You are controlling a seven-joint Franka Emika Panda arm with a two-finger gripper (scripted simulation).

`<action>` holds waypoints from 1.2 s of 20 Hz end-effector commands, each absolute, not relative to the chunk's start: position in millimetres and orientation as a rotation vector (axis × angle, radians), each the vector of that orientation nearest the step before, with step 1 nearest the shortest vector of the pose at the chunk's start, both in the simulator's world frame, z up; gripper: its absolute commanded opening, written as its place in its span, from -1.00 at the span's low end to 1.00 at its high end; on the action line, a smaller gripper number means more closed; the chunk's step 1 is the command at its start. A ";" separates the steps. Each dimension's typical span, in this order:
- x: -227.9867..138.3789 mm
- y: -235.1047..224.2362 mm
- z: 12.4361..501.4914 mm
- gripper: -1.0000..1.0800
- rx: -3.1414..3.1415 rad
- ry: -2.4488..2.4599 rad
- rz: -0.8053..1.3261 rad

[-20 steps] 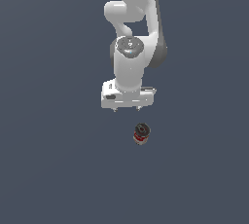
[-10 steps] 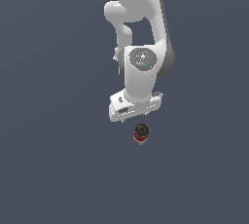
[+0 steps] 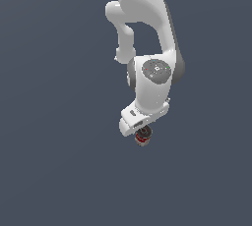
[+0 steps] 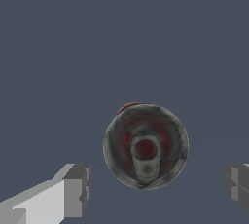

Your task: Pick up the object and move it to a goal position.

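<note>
The object (image 3: pixel 142 137) is a small upright can with a red label and a dark grey top, standing on the flat grey floor. In the wrist view I look straight down on the object's (image 4: pixel 145 145) round grey lid with its pull tab. My gripper (image 4: pixel 155 189) is open, one finger (image 4: pixel 75 189) on each side of the can and apart from it. In the exterior view the white hand (image 3: pixel 142 117) sits directly over the can and hides the fingers and only the far edge of the can's top.
The plain grey floor (image 3: pixel 59 161) stretches around the can in all directions. No other objects show. The arm's white links (image 3: pixel 142 18) rise above the hand.
The arm has swung toward the exterior view's right and lowered, so the hand now sits right over the can. The can has not moved.
</note>
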State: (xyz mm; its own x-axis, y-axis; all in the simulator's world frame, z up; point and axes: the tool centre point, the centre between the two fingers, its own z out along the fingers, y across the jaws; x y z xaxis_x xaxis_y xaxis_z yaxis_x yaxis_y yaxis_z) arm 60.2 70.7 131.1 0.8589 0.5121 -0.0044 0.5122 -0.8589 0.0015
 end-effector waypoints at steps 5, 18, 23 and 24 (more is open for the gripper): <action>66.6 77.8 127.5 0.92 3.006 0.913 0.000; 65.1 77.6 84.7 0.92 3.006 0.913 0.000; 66.0 78.1 76.5 0.92 3.005 0.915 0.000; 66.4 78.2 77.1 0.92 3.005 0.915 0.000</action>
